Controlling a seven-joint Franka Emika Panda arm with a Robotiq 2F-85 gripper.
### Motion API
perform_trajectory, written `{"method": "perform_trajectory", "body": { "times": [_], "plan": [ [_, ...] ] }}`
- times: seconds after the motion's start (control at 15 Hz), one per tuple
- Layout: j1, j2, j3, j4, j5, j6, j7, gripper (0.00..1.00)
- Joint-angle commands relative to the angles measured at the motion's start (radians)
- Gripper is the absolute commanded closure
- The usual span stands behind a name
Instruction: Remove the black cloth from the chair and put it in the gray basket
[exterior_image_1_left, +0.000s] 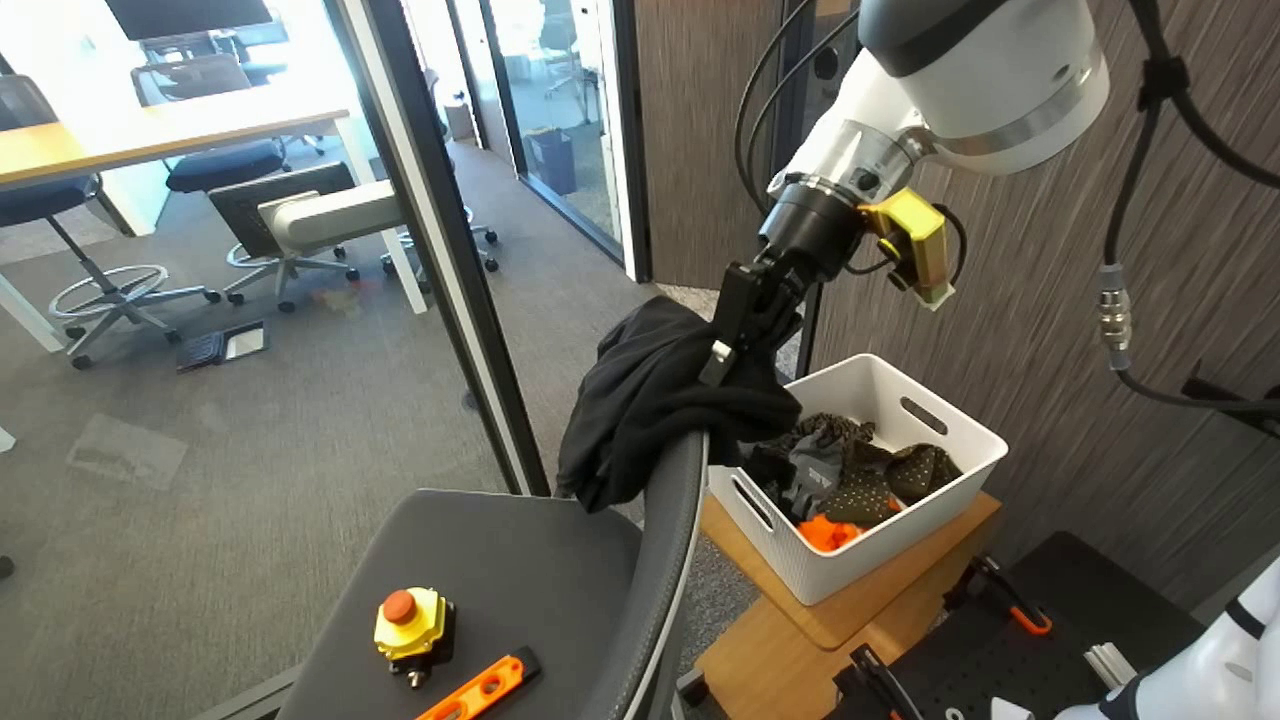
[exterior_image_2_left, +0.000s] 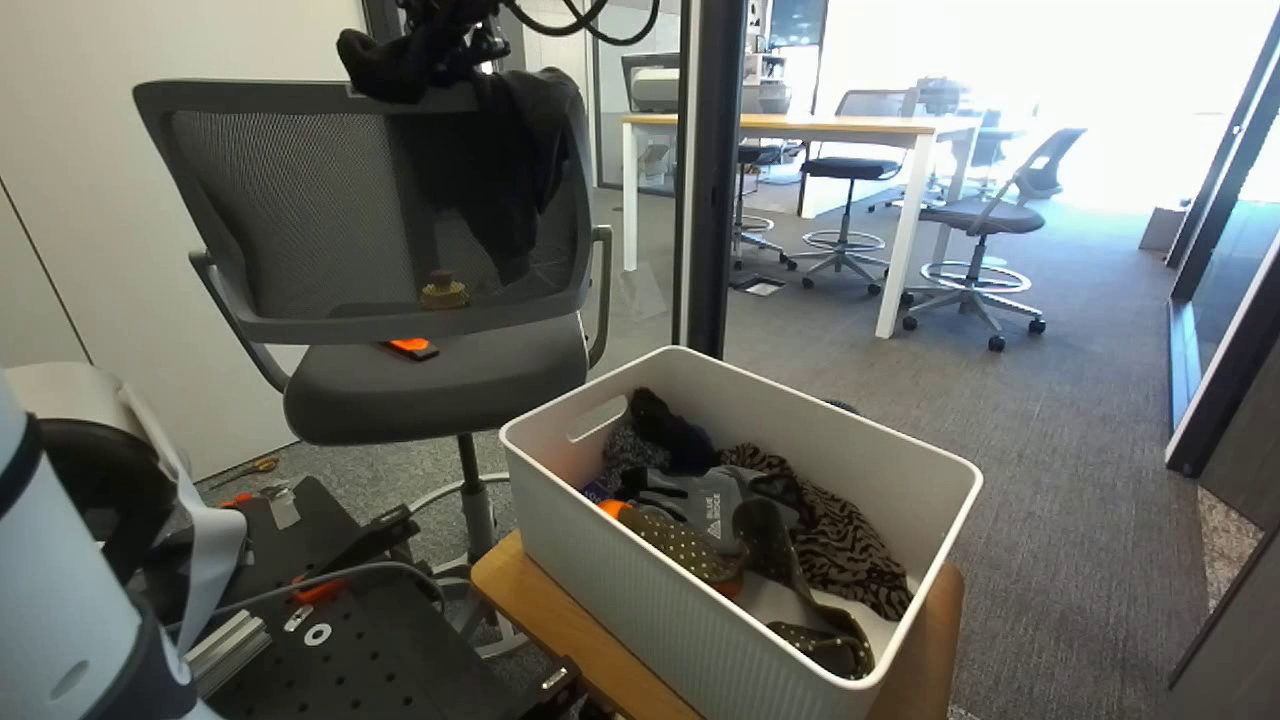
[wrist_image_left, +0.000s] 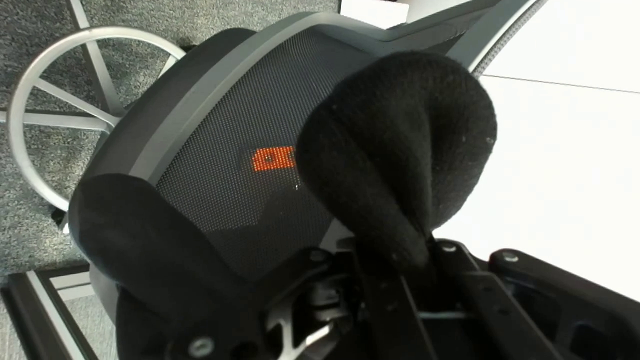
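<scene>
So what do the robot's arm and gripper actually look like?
The arm is rounded and white, with dark grey trim and a silvery metal wrist section. Black cables hang beside it, one with a metal connector. The gripper is black and angular, with jointed fingers and shiny screw heads; a yellow housing sits alongside.

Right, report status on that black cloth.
Gripper shut on black cloth. Cloth draped over chair back, not yet in basket. Chair back's top edge might snag it on the lift.
</scene>
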Motion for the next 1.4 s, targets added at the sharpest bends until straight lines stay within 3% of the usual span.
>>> {"method": "perform_trajectory", "body": {
  "times": [0.0, 0.33, 0.8, 1.13, 1.33],
  "plan": [
    [-0.041, -0.041, -0.016, 0.052, -0.018, -0.037, 0.008, 0.87],
    [-0.113, -0.085, -0.029, 0.080, -0.093, 0.002, 0.060, 0.88],
    [-0.210, -0.110, -0.018, 0.049, -0.454, 0.075, 0.236, 0.87],
    [-0.221, 0.010, 0.008, 0.026, -0.719, 0.068, 0.345, 0.87],
    [-0.201, 0.143, 0.013, 0.011, -0.812, 0.069, 0.359, 0.88]
  ]
}}
